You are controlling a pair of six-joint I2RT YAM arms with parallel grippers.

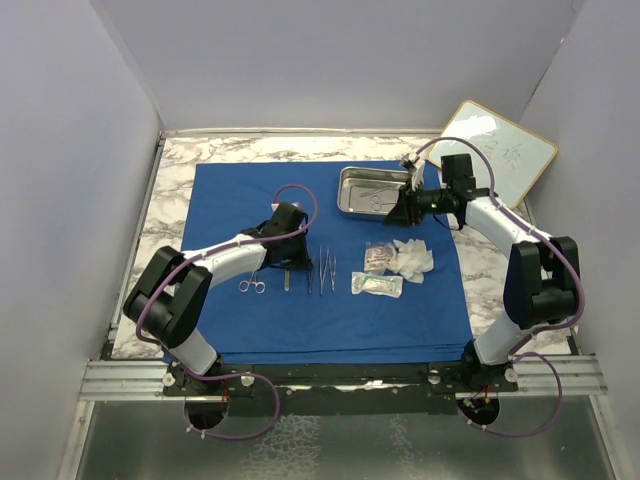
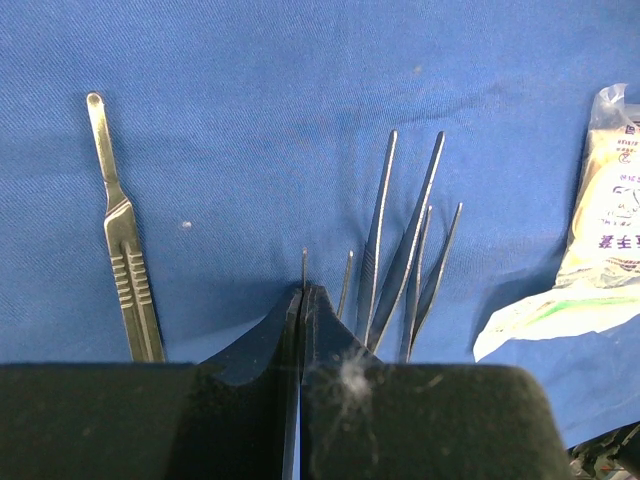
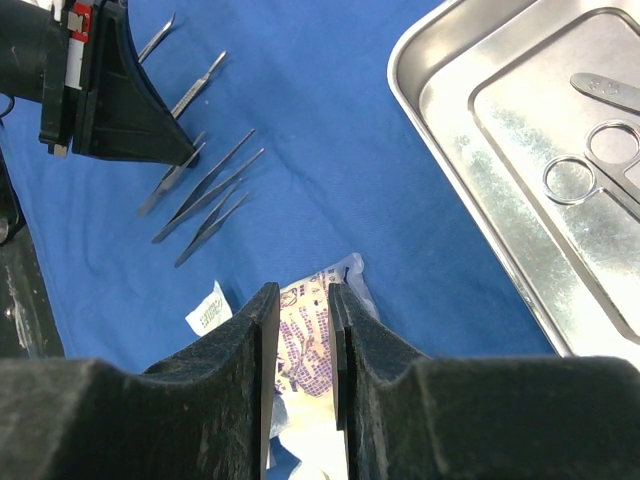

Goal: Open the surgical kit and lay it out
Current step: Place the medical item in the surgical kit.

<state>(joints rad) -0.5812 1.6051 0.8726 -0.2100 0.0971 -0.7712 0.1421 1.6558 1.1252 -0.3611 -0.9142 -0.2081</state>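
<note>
The royal-blue cloth lies spread flat on the table. On it are small scissors, a scalpel handle, three tweezers and clear packets beside white gauze. The steel tray sits at the cloth's far side, with scissors inside. My left gripper is shut low over the cloth, at the leftmost tweezers. A thin steel tip shows just past its seam; I cannot tell whether it is held. My right gripper hangs open and empty over a purple-printed packet.
A wood-framed whiteboard leans at the back right, behind the right arm. Marble table shows around the cloth, with grey walls on three sides. A small white packet lies in front of the printed one.
</note>
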